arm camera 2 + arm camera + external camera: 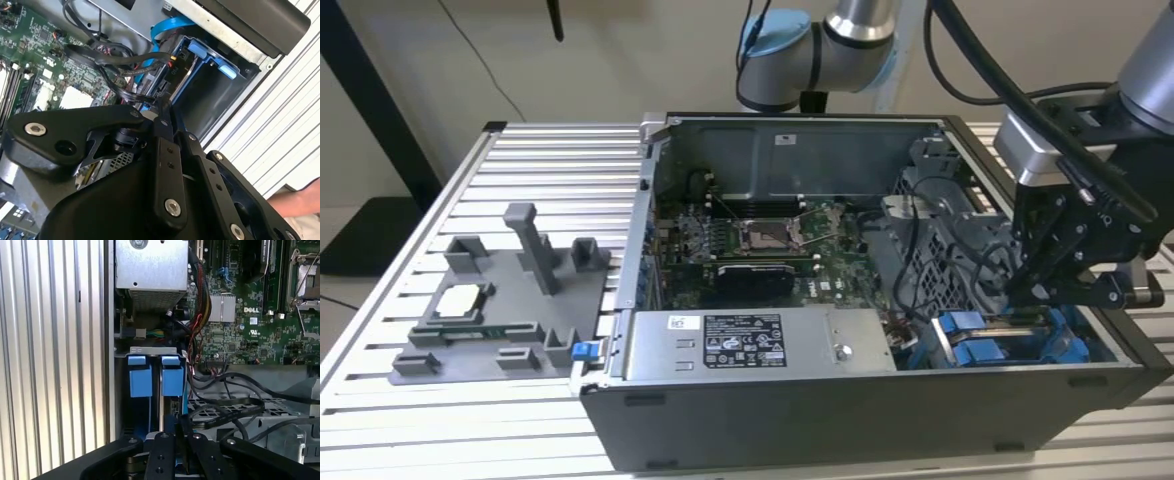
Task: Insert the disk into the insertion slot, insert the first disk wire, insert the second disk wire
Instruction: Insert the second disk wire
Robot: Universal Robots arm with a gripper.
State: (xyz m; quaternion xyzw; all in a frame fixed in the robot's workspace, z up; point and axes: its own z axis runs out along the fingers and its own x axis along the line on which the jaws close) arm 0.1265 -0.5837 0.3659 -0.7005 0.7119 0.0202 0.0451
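An open computer case (854,400) lies on a ribbed aluminium desk (400,420), its motherboard (761,245) facing up. The end effector (1047,290) hangs inside the case near the corner at the exterior view's right, just above the insertion slot (987,345), a drive cage with blue plastic rails and tabs. In both wrist views its black fingers (167,455) stand close together with only a narrow gap between them. Whether they pinch anything there I cannot tell; a black cable (125,67) runs right up to the fingertips (162,117) in the second wrist view, but contact is hidden.

In the first wrist view 2 blue tabs (140,375) sit side by side at the end of the insertion slot (150,405), with a dark gap running between them down toward the end effector (175,440). The disk appears to sit in the slot, a silver-grey metal edge (1021,322) showing between the blue rails in the exterior view, though its label is hidden. A bundle of black cables (225,390) curls just beside the cage, over a perforated metal plate.

A grey labelled power-supply box (761,345) lies along the case's near wall. On the desk, well apart toward the exterior view's left, stands a grey fixture tray (507,310) with upright posts. A person's arm (295,202) shows at the edge of the second wrist view.
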